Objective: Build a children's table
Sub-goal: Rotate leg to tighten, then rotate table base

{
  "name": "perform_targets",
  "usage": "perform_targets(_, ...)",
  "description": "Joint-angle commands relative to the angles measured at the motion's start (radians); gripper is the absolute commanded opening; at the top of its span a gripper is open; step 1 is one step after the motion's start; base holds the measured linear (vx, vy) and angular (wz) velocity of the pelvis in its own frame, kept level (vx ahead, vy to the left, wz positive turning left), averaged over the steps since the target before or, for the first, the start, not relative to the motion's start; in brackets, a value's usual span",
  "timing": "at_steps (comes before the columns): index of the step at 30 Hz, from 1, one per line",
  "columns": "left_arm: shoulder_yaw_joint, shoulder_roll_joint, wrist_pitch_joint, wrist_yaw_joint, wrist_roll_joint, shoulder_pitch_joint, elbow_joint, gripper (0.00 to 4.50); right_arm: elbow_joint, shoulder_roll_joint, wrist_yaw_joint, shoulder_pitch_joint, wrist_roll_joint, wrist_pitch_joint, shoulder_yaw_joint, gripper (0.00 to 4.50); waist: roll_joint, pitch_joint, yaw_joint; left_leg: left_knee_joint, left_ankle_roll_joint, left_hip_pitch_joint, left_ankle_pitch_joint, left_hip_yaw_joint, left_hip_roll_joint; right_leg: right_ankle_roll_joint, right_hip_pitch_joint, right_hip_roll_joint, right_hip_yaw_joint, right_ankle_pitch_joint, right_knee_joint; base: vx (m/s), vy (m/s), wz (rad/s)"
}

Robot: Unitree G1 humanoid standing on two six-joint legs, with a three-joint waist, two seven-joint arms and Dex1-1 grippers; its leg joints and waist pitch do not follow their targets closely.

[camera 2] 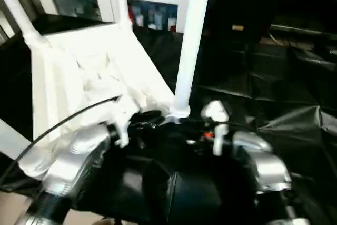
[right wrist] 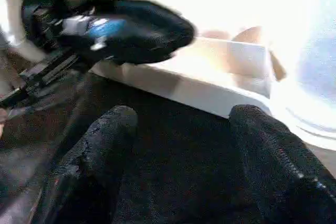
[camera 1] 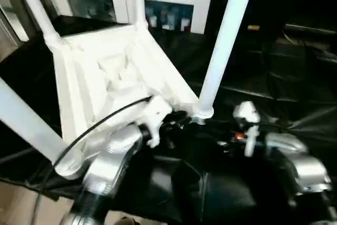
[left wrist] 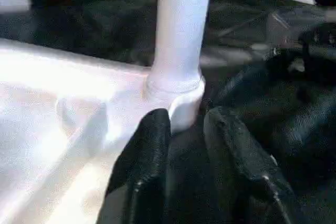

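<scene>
The upturned children's table (camera 2: 79, 72), legs up, lies on black cloth (camera 2: 274, 98).

Children's table (camera 1: 105, 72) lying upside down, legs running off frame tops, ends unseen. Left gripper (left wrist: 186, 129) blurring, lobe at its fingertips partly hiding behind near finger. Right gripper (right wrist: 181, 124) showing fingertips, table rim beyond overexposing, detail unreadable.

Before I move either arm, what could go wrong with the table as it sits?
The children's table lies upside down and tilted on the black-draped table, legs up. The left end effector is open at the corner socket of the near leg; a push there could slide or tip it. The right end effector is open close to the rim and could knock it.
</scene>
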Motion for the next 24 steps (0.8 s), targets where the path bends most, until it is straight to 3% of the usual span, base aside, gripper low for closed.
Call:
perform_targets(1,0.007,0.012,0.033,0.01,-0.013,0.033,-0.071,1.61,-0.017,0.008,-0.01,-0.016,0.011,0.006,0.011,3.22,-0.004,-0.039,-0.002,-0.071,0.074,0.006,-0.257,-0.001,0.027,-0.198,0.042,-0.031,0.031,-0.231,-0.083,0.0,0.0,0.0)
perform_targets(2,0.011,0.028,0.074,0.024,-0.026,0.128,-0.179,1.61,0.028,0.046,-0.052,-0.048,-0.004,-0.02,0.007,3.22,-0.012,-0.032,-0.005,-0.073,0.066,0.008,-0.27,0.001,0.026,-0.186,0.037,-0.028,0.033,-0.253,-0.09,0.0,0.0,0.0)
perform_targets(3,0.016,0.038,0.093,0.034,-0.032,0.194,-0.246,1.66,0.075,0.081,-0.095,-0.078,-0.015,-0.046,-0.005,3.22,-0.019,-0.028,-0.016,-0.078,0.057,-0.003,-0.256,-0.004,0.028,-0.196,0.043,-0.033,0.031,-0.23,-0.081,0.0,0.0,0.0)
perform_targets(4,0.016,0.038,0.093,0.034,-0.032,0.194,-0.246,1.73,0.075,0.081,-0.095,-0.078,-0.015,-0.046,-0.005,3.22,-0.015,-0.027,-0.018,-0.078,0.054,-0.003,-0.253,-0.004,0.028,-0.199,0.042,-0.034,0.03,-0.23,-0.08,0.0,0.0,0.0)
perform_targets(5,0.018,0.043,0.104,0.041,-0.035,0.222,-0.276,1.73,0.099,0.098,-0.118,-0.094,-0.02,-0.059,-0.014,3.22,-0.01,-0.026,-0.019,-0.077,0.054,0.005,-0.251,-0.001,0.027,-0.198,0.036,-0.03,0.032,-0.228,-0.085,0.0,0.0,0.0)
perform_targets(7,0.038,0.061,0.128,0.046,-0.052,0.317,-0.354,1.87,0.191,0.152,-0.198,-0.154,-0.033,-0.095,-0.036,3.22,-0.02,-0.02,-0.023,-0.073,0.059,0.009,-0.219,0.004,0.029,-0.223,0.034,-0.026,0.035,-0.154,-0.077,0.0,0.0,0.0)
perform_targets(8,0.049,0.066,0.134,0.043,-0.062,0.343,-0.371,2.01,0.219,0.167,-0.219,-0.172,-0.036,-0.104,-0.041,3.22,-0.016,-0.015,-0.021,-0.075,0.061,0.009,-0.202,0.004,0.027,-0.224,0.034,-0.026,0.035,-0.137,-0.076,0.0,0.0,0.0)
perform_targets(9,0.059,0.073,0.135,0.037,-0.07,0.364,-0.384,2.1,0.245,0.18,-0.245,-0.187,-0.043,-0.112,-0.044,3.22,-0.022,-0.016,-0.022,-0.072,0.063,0.013,-0.187,0.007,0.027,-0.226,0.034,-0.025,0.035,-0.12,-0.075,0.0,0.0,0.0)
perform_targets(10,0.065,0.078,0.142,0.034,-0.077,0.379,-0.398,2.16,0.259,0.187,-0.262,-0.197,-0.046,-0.115,-0.046,3.22,-0.018,-0.014,-0.02,-0.072,0.067,0.014,-0.156,0.008,0.026,-0.229,0.035,-0.022,0.035,-0.083,-0.071,0.0,0.0,0.0)
perform_targets(11,0.079,0.091,0.141,0.026,-0.085,0.407,-0.412,2.2,0.292,0.202,-0.293,-0.216,-0.052,-0.129,-0.051,3.22,-0.02,-0.013,-0.018,-0.068,0.074,0.02,-0.127,0.012,0.027,-0.229,0.034,-0.019,0.036,-0.038,-0.067,0.0,0.0,0.0)
perform_targets(12,0.089,0.1,0.139,0.019,-0.092,0.429,-0.422,2.25,0.317,0.212,-0.317,-0.231,-0.056,-0.139,-0.055,3.22,-0.026,-0.011,-0.019,-0.068,0.081,0.015,-0.105,0.012,0.025,-0.231,0.038,-0.021,0.035,-0.011,-0.063,0.0,0.0,0.0)
perform_targets(13,0.102,0.11,0.144,0.016,-0.104,0.451,-0.44,2.33,0.347,0.221,-0.346,-0.248,-0.062,-0.15,-0.059,3.22,-0.024,-0.012,-0.019,-0.067,0.082,0.015,-0.103,0.013,0.024,-0.232,0.039,-0.022,0.035,-0.01,-0.061,0.0,0.0,0.0)
perform_targets(14,0.123,0.121,0.148,0.012,-0.122,0.484,-0.463,2.47,0.394,0.234,-0.388,-0.274,-0.068,-0.173,-0.07,3.22,-0.029,-0.011,-0.021,-0.067,0.081,0.017,-0.105,0.015,0.024,-0.229,0.038,-0.023,0.036,-0.018,-0.062,0.0,0.0,0.0)
perform_targets(16,0.144,0.133,0.151,0.005,-0.137,0.513,-0.482,2.6,0.438,0.244,-0.432,-0.298,-0.074,-0.187,-0.081,3.22,-0.024,-0.006,-0.025,-0.072,0.067,0.018,-0.139,0.015,0.025,-0.232,0.036,-0.025,0.036,-0.065,-0.064,0.0,0.0,0.0)
perform_targets(20,0.223,0.202,0.171,-0.051,-0.215,0.634,-0.541,2.91,0.625,0.262,-0.592,-0.394,-0.109,-0.277,-0.121,3.22,-0.027,0.002,-0.026,-0.076,0.031,0.024,-0.213,0.016,0.024,-0.201,0.03,-0.024,0.039,-0.154,-0.071,0.0,0.0,0.0)
perform_targets(21,0.228,0.209,0.172,-0.058,-0.221,0.645,-0.545,3.05,0.637,0.262,-0.604,-0.399,-0.113,-0.284,-0.122,3.22,-0.026,0.004,-0.023,-0.075,0.021,0.033,-0.238,0.018,0.025,-0.189,0.022,-0.022,0.041,-0.175,-0.074,0.0,0.0,0.0)
perform_targets(24,0.267,0.242,0.17,-0.094,-0.247,0.702,-0.561,3.23,0.696,0.256,-0.655,-0.428,-0.111,-0.306,-0.142,3.22,-0.024,0.001,-0.018,-0.075,0.007,0.034,-0.247,0.017,0.025,-0.171,0.024,-0.021,0.042,-0.164,-0.07,0.0,0.0,0.0)
